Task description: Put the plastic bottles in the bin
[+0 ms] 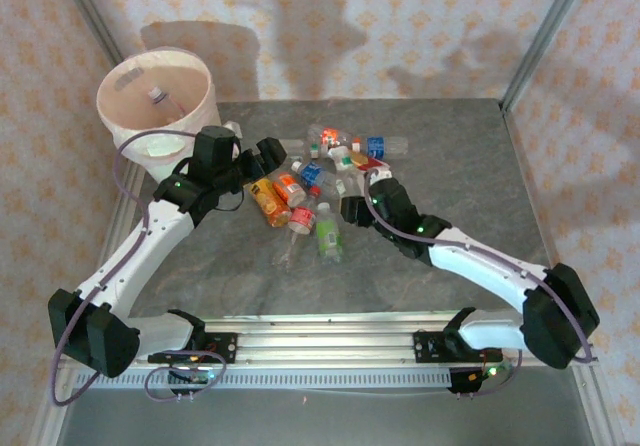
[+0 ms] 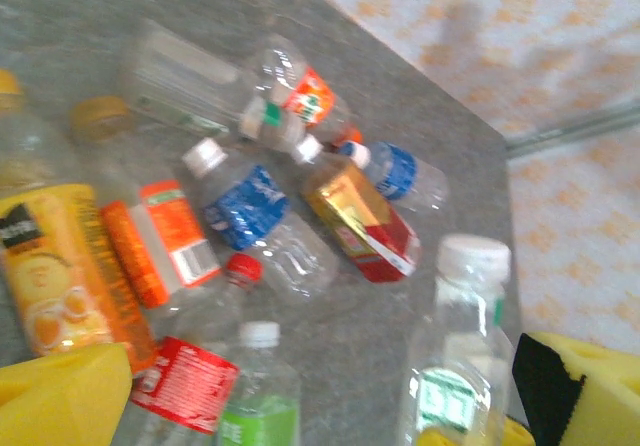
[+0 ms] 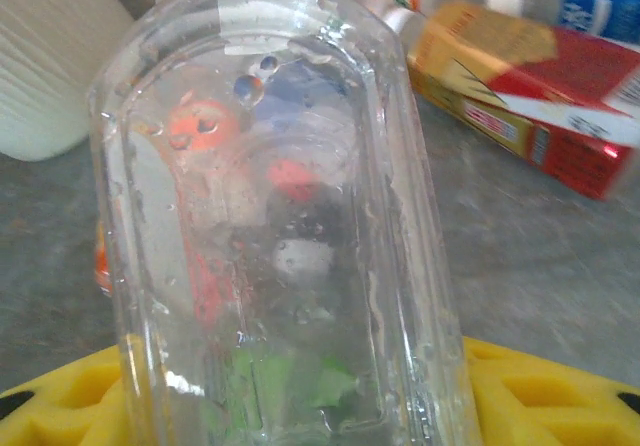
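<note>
Gripping: right hand (image 1: 358, 201) has its yellow pads (image 3: 545, 391) closed against a clear bottle (image 3: 290, 226).
Idle: left hand (image 1: 255, 166) is spread wide and holds nothing; a white-capped bottle (image 2: 462, 346) stands just inside its right pad.
Pile: plastic bottles (image 1: 320, 181) lie heaped on the bench (image 1: 450, 166) between both hands.
Container: bin (image 1: 112, 74) sits just left of the left hand, with one bottle (image 1: 157, 96) inside.
Look: clear bodies with red, orange, blue and green labels.

Lit brightly from the near side; dark shadows thrown on the wall (image 1: 330, 26) beyond the far edge of the table (image 1: 450, 146). Soft and smeared in both wrist views; nearest clear bottle (image 3: 280, 216) out of focus.
</note>
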